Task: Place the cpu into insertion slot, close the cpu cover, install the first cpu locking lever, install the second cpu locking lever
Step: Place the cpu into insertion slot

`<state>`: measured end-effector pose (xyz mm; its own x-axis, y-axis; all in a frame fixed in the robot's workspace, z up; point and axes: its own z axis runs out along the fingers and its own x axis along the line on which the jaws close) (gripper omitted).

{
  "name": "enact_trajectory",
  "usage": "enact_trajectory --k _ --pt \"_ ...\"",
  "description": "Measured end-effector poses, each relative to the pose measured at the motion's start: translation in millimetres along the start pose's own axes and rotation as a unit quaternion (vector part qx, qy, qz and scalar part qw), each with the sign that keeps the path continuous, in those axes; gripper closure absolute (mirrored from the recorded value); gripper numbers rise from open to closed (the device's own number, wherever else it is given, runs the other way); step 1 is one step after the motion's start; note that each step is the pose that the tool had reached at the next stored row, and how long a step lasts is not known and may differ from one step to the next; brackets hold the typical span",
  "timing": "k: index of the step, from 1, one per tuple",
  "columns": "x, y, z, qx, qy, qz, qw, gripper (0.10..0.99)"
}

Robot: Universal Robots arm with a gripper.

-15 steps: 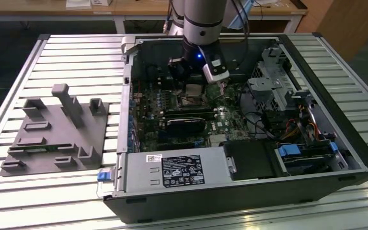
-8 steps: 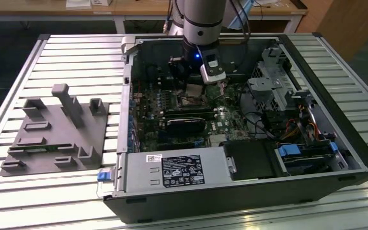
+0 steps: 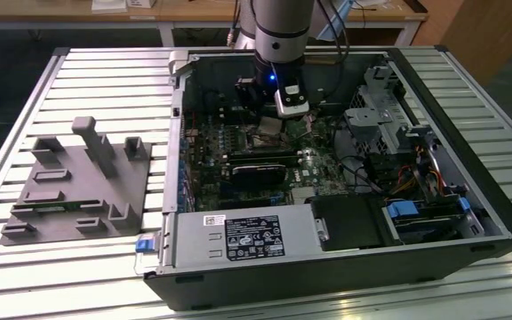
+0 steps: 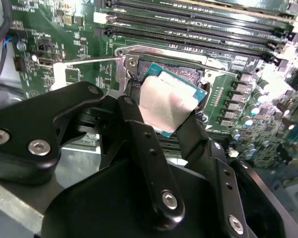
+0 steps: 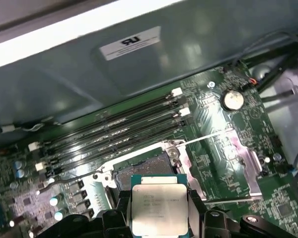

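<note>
Holding: gripper [image 4: 165, 116] fingers pinch the chip [image 4: 166, 101] by two opposite edges, leaving its underside free for seating.
Chip: in the air just above the socket [image 5: 139, 171], not yet seated.
Socket: bare, nothing over it, so chip can enter.

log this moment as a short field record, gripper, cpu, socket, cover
gripper: shut on the cpu, above the motherboard
cpu: pinched at two opposite edges, metal face showing, over the insertion slot, not seated
insertion slot: uncovered, dark socket exposed
cpu cover: lying open beside the slot
setting: open computer case on a slatted table
</note>
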<state>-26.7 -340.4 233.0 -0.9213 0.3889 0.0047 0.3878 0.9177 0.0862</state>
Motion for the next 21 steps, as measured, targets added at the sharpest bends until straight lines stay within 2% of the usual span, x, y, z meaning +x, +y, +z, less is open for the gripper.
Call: enact_trajectory --k 5,10,15,21 --pt "0.0 0.0 0.2 0.0001 -0.0026 0.029 0.9996 0.545" --pt "0.0 -0.1 0.4 0.0002 -0.0050 0.056 0.9984 0.545" --pt "0.0 -0.1 0.7 0.0001 -0.0073 0.082 0.9966 0.545" --pt "0.0 -0.1 0.9 0.0000 -0.0100 0.113 0.9935 0.545"
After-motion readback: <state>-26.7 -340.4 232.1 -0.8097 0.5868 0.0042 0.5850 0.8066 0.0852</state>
